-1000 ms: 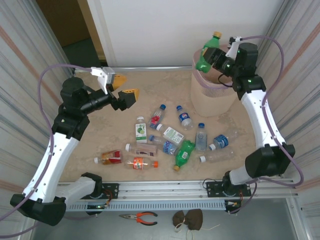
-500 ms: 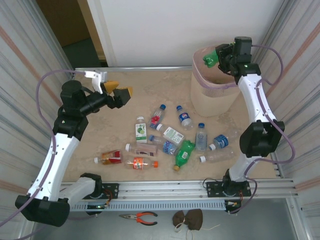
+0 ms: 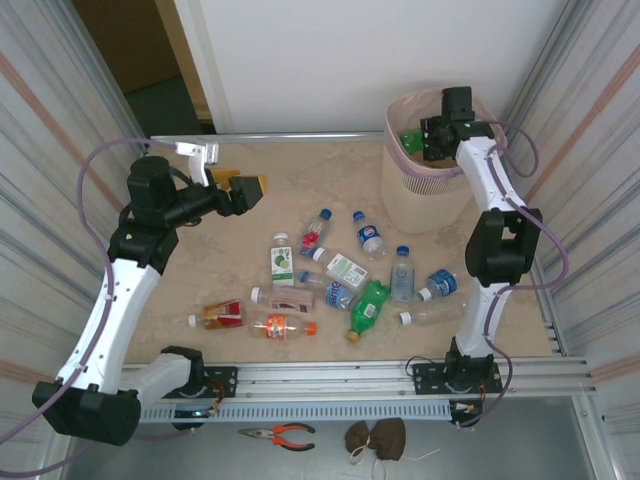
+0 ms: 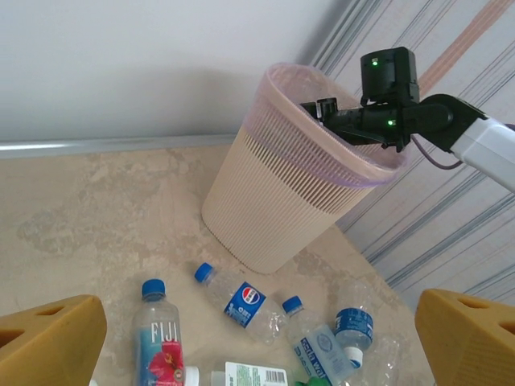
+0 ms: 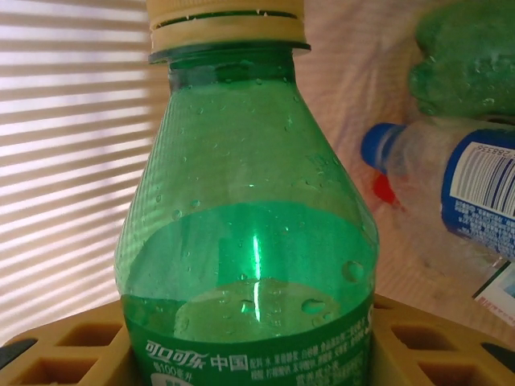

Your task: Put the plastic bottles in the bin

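Beige marble-look table (image 3: 300,180), white wall behind, striped panels on both sides. The bin (image 3: 420,205) w/ pink liner stands far right. The right gripper (image 3: 430,138) is down in the bin's mouth, its pads pinching a green bottle (image 5: 249,265) w/ yellowish cap, the cap end pointing away from the pads. Inside the bin beside it lie a clear blue-capped bottle (image 5: 451,177) & a second green bottle (image 5: 467,56). The left gripper (image 3: 240,190) hovers over the far-left table, yellow fingers (image 4: 48,342) spread wide, nothing btwn them. The other plastic bottles (image 3: 345,268), approx a dozen, lie scattered mid-table, near & left of the bin.
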